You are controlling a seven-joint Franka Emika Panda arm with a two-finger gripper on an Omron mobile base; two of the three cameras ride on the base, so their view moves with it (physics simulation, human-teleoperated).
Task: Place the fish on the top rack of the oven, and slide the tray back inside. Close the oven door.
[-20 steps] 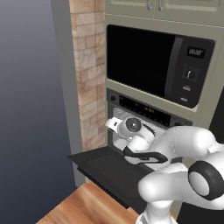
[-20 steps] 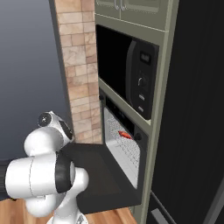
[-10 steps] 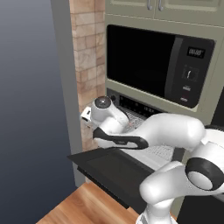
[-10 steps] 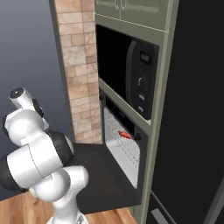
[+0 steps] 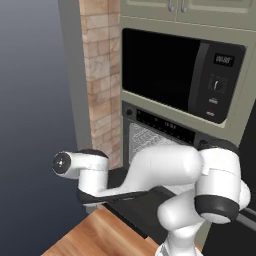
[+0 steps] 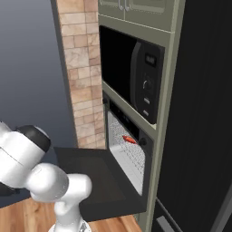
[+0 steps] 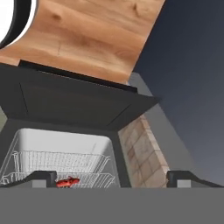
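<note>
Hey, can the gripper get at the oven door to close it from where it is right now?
Probably yes. The gripper is open and empty, pulled out of the oven, with the fish on the rack. The door lies flat, nothing on it.

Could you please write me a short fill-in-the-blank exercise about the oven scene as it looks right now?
1. The fish lies on the top rack inside the ____.
2. The oven door hangs ____.
3. The gripper's jaws are ____, holding nothing.
4. Above the oven sits a black ____.

Missing words: oven; open; open; microwave
</note>
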